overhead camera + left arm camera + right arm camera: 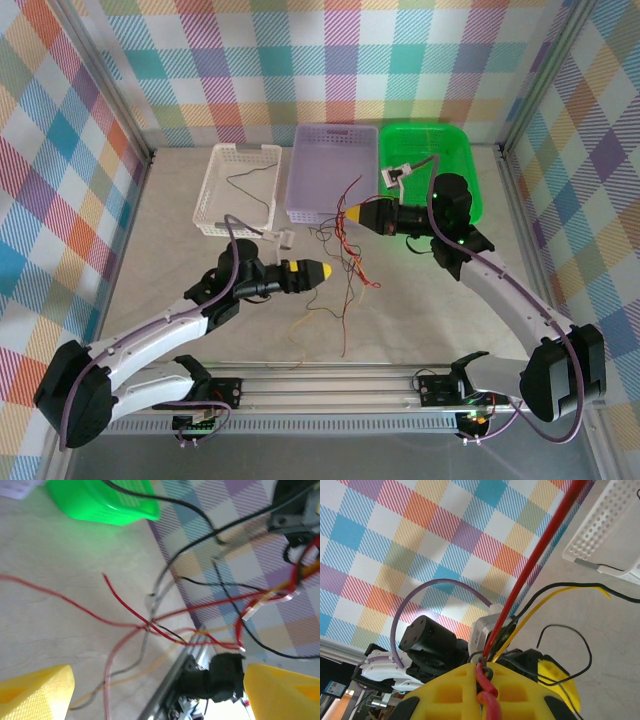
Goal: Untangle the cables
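The cables (345,262), thin red, yellow and dark wires, hang in a tangled bunch from my right gripper (347,213) down to the table. In the right wrist view the right gripper (484,672) is shut on a red cable (530,565) and a dark one, with a yellow cable (570,592) trailing beside them. My left gripper (322,272) hovers just left of the bunch, well above the table. Its yellow fingers (35,692) stand wide apart with nothing between them. Crossing red, grey and yellow cables (150,625) lie beyond them.
A white basket (212,190) holding one dark wire, a purple basket (300,170) and a green basket (465,160) line the back of the table. The metal rail (330,380) and both arm bases run along the near edge.
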{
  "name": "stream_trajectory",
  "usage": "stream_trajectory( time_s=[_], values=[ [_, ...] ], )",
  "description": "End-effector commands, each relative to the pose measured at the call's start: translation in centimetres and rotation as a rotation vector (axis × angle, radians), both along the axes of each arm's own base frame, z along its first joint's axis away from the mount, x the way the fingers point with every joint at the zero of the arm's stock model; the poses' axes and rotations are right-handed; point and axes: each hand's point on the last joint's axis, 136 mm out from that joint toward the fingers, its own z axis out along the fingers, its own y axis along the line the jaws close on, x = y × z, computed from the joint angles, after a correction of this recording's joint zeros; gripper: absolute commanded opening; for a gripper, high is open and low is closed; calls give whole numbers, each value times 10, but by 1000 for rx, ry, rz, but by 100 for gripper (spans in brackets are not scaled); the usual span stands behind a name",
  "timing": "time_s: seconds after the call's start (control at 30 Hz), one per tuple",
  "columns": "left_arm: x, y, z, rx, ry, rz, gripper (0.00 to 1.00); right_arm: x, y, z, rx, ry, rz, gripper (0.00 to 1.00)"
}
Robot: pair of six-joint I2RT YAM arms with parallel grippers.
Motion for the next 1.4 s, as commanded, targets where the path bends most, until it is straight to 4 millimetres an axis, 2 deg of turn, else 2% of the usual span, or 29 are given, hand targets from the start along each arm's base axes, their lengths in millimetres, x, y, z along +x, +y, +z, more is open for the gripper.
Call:
stream_trajectory(
  time_s=[0.0,0.13,0.27,0.47,0.7,0.93,0.97,1.0,1.07,1.17,1.2,1.3,1.37],
  values=[
    [-17,-23,21,-8,-129,-125,88,-6,3,30,50,-60,41,0],
    [-27,-42,3,104,-147,-175,86,-11,4,35,59,-62,54,0],
    [-22,-52,-15,215,-165,-162,84,-16,4,42,68,-70,61,0],
    [-6,-47,-33,356,-193,-76,79,-26,1,55,70,-92,62,0],
    [15,-30,-34,414,-230,91,70,-34,1,61,81,-104,69,0],
    [24,-41,-11,315,-246,132,71,-40,8,58,78,-102,89,0],
    [24,-44,-9,305,-250,126,67,-40,8,56,76,-99,89,0],
    [25,-45,-7,302,-253,124,58,-40,8,56,75,-98,88,0],
    [26,-47,-7,301,-252,126,30,-41,8,55,75,-96,86,0],
    [25,-45,-6,309,-253,127,5,-42,5,53,55,-104,64,0],
    [25,-43,-6,316,-257,130,0,-42,4,52,44,-106,54,0],
    [21,-30,-5,340,-267,145,0,-31,-7,42,-34,-111,-67,0],
    [19,-14,-6,379,-273,178,0,-18,-22,32,-107,-101,-181,0]
  ],
)
